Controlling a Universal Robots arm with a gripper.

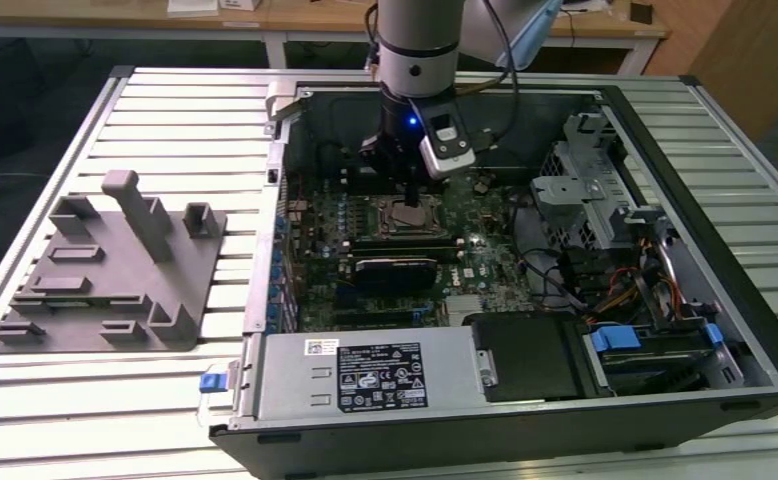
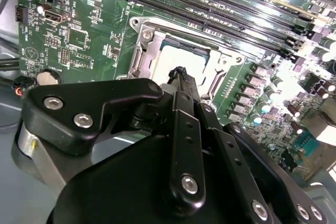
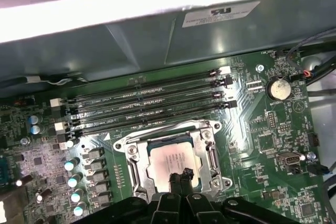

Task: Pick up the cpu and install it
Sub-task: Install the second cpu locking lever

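Observation:
The cpu [image 3: 167,160], a flat square chip with a silvery-beige top, lies flat inside the metal-framed socket [image 3: 212,156] on the green motherboard. It also shows in the second wrist view as the cpu [image 2: 181,59] and in the exterior view as the cpu [image 1: 407,216]. My gripper [image 3: 181,176] hangs directly over the chip, its two thin black fingers pressed together with nothing between them. In the second wrist view the gripper [image 2: 181,73] tips sit just above the chip. Whether they touch it I cannot tell.
The open computer case [image 1: 709,230] surrounds the arm, with a power supply [image 1: 362,375] at the front and drive cages and cables at the exterior view's right. Empty memory slots [image 3: 147,103] run beside the socket. A grey fixture block [image 1: 109,270] stands outside the case, at the exterior view's left.

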